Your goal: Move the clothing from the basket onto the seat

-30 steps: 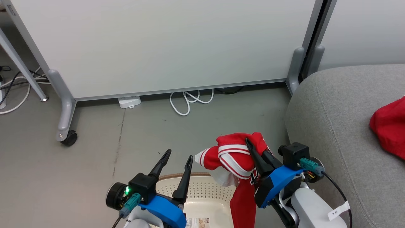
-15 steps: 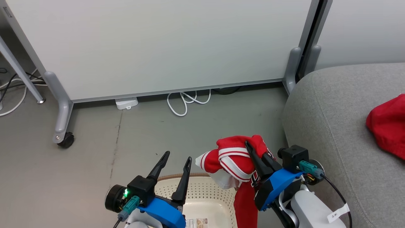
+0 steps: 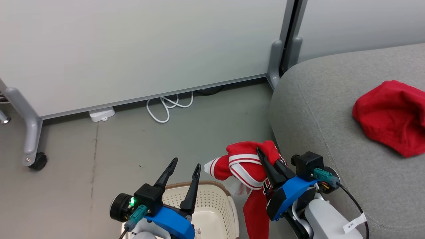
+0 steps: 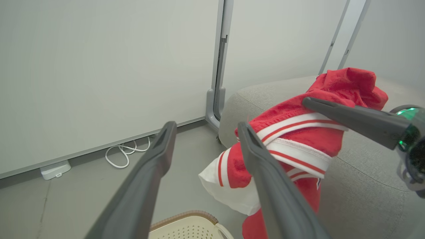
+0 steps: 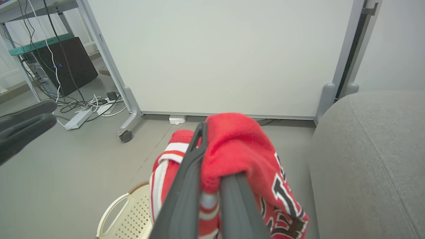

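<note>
Head view, lower middle of the frame: the right gripper has its two dark fingers pressed together on a red garment with white trim. The garment hangs bunched in the air, and its lower part falls to the bottom edge. Left of it, the left gripper has its fingers wide apart and holds nothing, above the cream basket. The grey sofa fills the right side, and on it, far right, lies a second red garment.
</note>
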Controlling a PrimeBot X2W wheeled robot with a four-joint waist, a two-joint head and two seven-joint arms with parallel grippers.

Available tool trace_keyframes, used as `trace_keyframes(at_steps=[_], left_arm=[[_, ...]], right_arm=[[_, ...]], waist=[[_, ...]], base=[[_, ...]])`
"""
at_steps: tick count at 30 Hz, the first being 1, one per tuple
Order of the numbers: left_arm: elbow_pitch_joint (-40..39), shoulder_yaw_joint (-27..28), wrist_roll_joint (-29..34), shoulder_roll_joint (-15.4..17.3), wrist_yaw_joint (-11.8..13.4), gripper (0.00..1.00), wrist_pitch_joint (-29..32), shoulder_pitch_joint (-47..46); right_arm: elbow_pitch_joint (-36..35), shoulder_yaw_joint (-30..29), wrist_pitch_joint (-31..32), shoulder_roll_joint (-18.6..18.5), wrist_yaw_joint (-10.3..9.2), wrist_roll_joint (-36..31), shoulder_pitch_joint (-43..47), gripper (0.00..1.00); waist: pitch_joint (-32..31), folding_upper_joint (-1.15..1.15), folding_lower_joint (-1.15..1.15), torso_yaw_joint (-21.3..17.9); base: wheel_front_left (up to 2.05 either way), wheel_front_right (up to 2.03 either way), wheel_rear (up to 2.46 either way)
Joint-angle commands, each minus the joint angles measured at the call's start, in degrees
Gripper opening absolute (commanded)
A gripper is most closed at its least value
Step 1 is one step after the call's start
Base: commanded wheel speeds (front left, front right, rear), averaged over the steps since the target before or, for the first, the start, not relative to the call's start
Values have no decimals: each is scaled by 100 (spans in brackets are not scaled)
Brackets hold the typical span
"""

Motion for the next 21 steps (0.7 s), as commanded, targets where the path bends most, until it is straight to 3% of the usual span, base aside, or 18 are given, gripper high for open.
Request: trace_keyframes(at_steps=[1,21], left_arm=[[-7,27,7,-5,-37,100,-15,-73],[27,-76,-41,36,-27,100,-15,-170]], right_arm=[[-35,-21,-21,-3,3,6,-24,0],[-161,-144,-22,-3,3,27,-1,0]], waist=[[28,0,0,-196],[207,0,0,-1442]], base=[[0,0,0],[0,0,0]])
